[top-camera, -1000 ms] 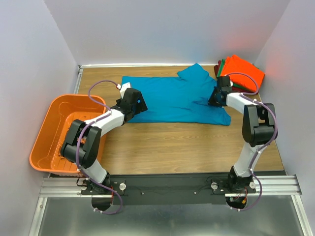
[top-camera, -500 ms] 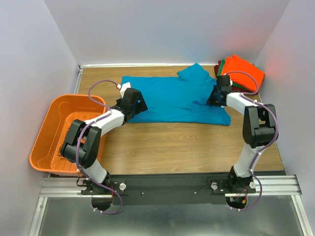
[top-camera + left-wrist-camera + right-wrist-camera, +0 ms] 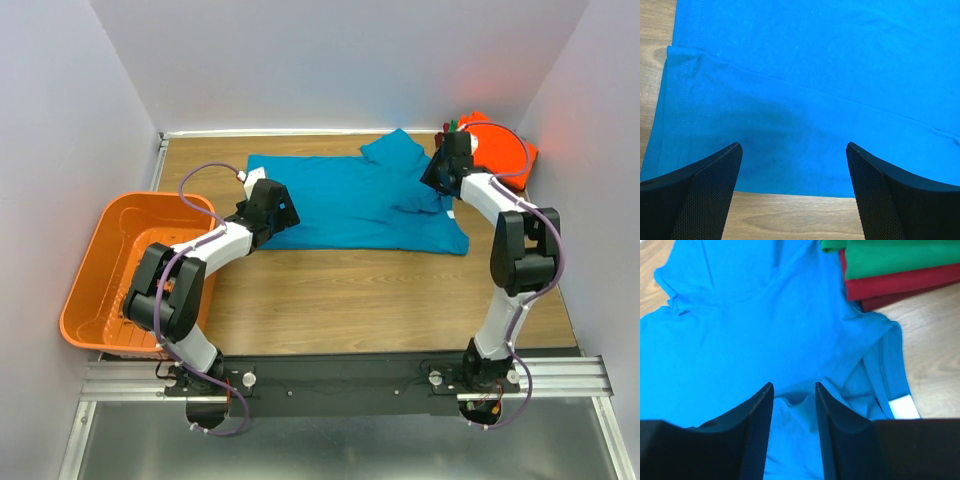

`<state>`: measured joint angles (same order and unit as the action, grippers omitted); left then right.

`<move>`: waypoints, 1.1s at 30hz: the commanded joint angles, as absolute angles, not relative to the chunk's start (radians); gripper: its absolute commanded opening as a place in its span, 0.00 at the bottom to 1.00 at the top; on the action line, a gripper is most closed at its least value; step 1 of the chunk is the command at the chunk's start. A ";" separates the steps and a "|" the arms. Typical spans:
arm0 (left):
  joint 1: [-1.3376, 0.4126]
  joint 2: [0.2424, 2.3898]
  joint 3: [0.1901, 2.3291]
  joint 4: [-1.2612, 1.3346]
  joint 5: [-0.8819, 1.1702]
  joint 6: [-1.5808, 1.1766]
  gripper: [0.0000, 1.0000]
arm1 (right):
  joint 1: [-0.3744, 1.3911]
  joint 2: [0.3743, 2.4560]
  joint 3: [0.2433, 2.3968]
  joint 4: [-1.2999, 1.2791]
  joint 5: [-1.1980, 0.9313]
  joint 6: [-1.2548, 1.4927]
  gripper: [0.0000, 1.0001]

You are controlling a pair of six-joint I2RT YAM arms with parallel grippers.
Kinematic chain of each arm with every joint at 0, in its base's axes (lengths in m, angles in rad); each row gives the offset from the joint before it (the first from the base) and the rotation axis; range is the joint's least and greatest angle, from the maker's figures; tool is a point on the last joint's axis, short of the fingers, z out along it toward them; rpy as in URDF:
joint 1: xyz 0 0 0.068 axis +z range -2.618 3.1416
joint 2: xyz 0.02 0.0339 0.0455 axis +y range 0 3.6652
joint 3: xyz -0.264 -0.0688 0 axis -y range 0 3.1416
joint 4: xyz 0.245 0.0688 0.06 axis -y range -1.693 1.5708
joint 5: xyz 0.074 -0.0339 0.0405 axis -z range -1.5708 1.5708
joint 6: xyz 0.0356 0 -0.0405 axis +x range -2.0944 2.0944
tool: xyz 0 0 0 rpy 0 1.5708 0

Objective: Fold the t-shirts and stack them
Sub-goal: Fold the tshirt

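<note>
A teal-blue t-shirt lies spread flat across the back of the table, with its white neck label at the right end. My left gripper hovers wide open over its left hem, nothing between the fingers. At the shirt's rumpled right end, my right gripper has its jaws apart in the air above the teal cloth, without pinching it. Folded t-shirts are stacked at the back right: orange on top, green and dark red below.
An orange slotted basket stands at the table's left edge beside my left arm. Bare wooden table runs in front of the shirt. Walls close in the back and both sides.
My right gripper's jaws have spread apart off the teal cloth. That wrist has moved back towards the folded stack. The left arm has stayed still.
</note>
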<state>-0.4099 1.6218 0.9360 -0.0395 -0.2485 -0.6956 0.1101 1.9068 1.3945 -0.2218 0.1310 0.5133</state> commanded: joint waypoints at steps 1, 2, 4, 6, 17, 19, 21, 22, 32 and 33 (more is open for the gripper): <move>-0.413 1.605 0.939 -0.032 -0.241 -0.681 0.91 | 0.109 1.970 1.419 -0.239 0.089 0.489 0.50; -0.413 1.606 0.939 -0.031 -0.241 -0.681 0.91 | 0.109 1.973 1.419 -0.241 0.087 0.489 0.51; -0.413 1.609 0.940 -0.031 -0.241 -0.681 0.91 | 0.109 1.991 1.422 -0.244 0.091 0.483 0.53; -0.413 1.615 0.945 -0.031 -0.236 -0.683 0.91 | 0.109 2.002 1.425 -0.252 0.097 0.479 0.53; -0.413 1.620 0.950 -0.032 -0.239 -0.683 0.91 | 0.127 2.039 1.424 -0.268 0.087 0.489 0.49; -0.413 1.618 0.950 -0.032 -0.239 -0.683 0.91 | 0.135 2.045 1.419 -0.271 0.090 0.491 0.48; -0.413 1.620 0.948 -0.032 -0.239 -0.683 0.91 | 0.136 2.046 1.416 -0.275 0.095 0.494 0.47; -0.413 1.621 0.950 -0.032 -0.239 -0.683 0.91 | 0.137 2.048 1.414 -0.276 0.094 0.495 0.46; -0.413 1.620 0.950 -0.034 -0.239 -0.681 0.91 | 0.140 2.028 1.402 -0.284 0.104 0.511 0.23; -0.414 1.620 0.950 -0.035 -0.239 -0.681 0.91 | 0.141 2.026 1.401 -0.285 0.107 0.512 0.19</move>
<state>-0.4099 1.6218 0.9360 -0.0395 -0.2481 -0.6956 0.1349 2.0243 1.4052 -0.2596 0.1009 0.5049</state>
